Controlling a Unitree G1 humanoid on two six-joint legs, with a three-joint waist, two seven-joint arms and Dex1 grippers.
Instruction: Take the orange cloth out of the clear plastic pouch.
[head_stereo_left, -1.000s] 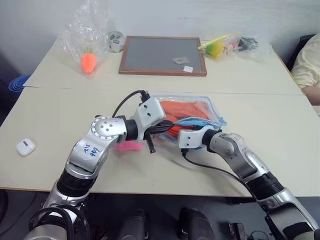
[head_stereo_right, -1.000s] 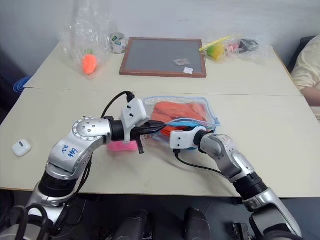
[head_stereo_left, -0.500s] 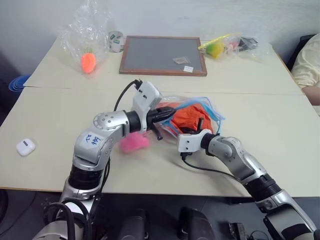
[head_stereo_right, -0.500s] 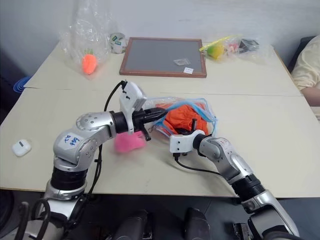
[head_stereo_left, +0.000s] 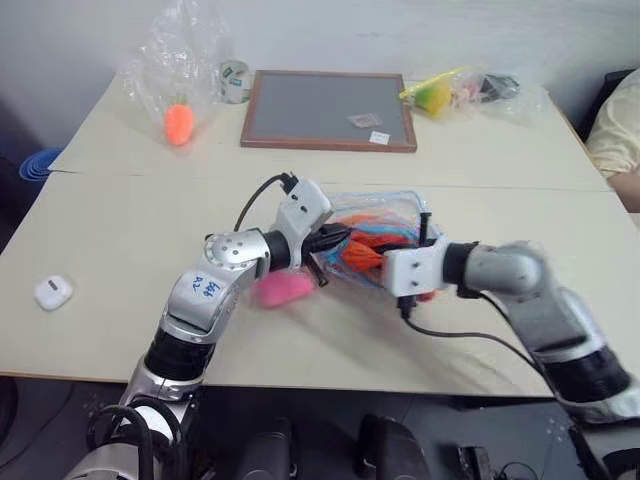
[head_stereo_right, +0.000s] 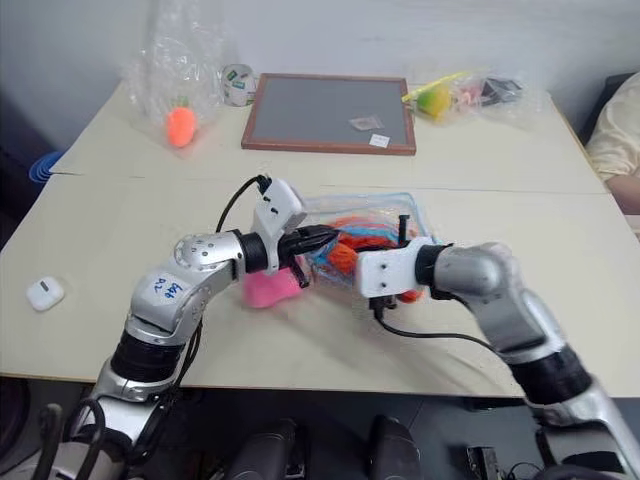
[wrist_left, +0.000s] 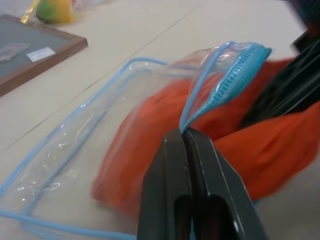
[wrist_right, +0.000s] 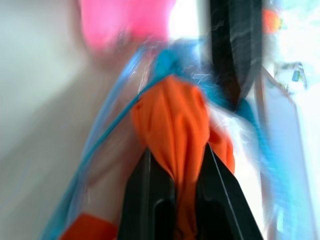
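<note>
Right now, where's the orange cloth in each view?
Left eye: orange cloth at centre, inside the pouch, between the two grippers.
Right eye: same spot, centre.
Left wrist: fills the middle, behind the left gripper shut on the blue zipper edge.
Right wrist: centre, pinched in the right gripper.
Shared landmark: the pouch's blue trim.

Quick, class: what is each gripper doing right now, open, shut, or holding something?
Left gripper: shut on the blue trim of the clear plastic pouch.
Right gripper: shut on the orange cloth.
</note>
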